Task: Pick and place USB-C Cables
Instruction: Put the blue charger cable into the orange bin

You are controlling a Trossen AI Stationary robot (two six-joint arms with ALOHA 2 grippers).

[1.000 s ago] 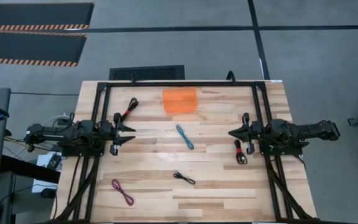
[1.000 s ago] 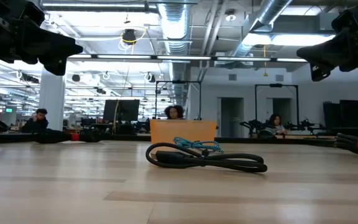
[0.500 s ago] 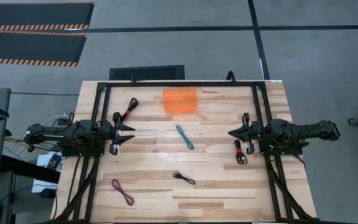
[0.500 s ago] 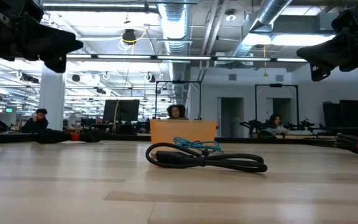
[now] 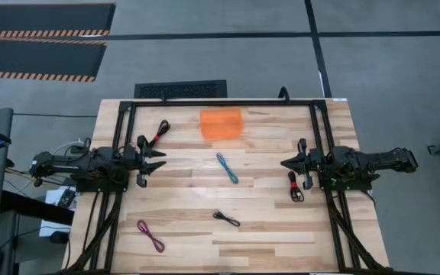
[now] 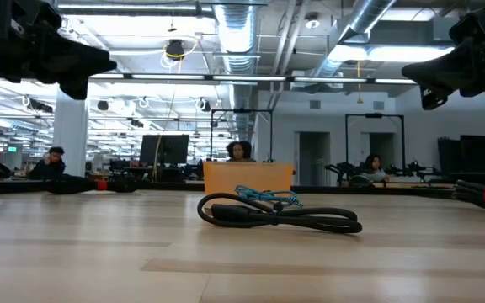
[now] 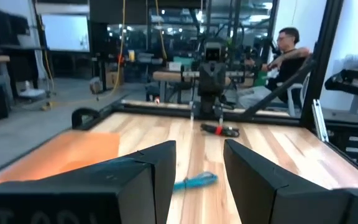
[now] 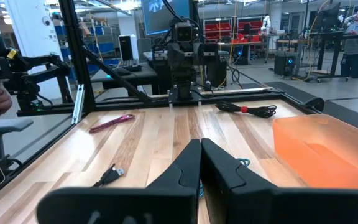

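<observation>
Now, on your left, the left gripper (image 5: pixel 159 162) hovers above the worktop (image 5: pixel 266 244) with its jaws parted and nothing between them. Just beyond it, toward the far edge, lies one red-and-black cable (image 5: pixel 160 133). At the near left corner you have the magenta cable (image 5: pixel 150 236). Moving right, the orange tray (image 5: pixel 221 123) sits near the far edge, with no cable in it. The teal cable (image 5: pixel 227 168) lies mid-worktop, and the black cable (image 5: pixel 226 218) lies nearer the front edge, apart from it. Further right, the second red-and-black cable (image 5: pixel 294 187) rests beside the right arm. On your right, the right gripper (image 5: pixel 285 163) hovers with its jaws clenched together, grasping nothing.
</observation>
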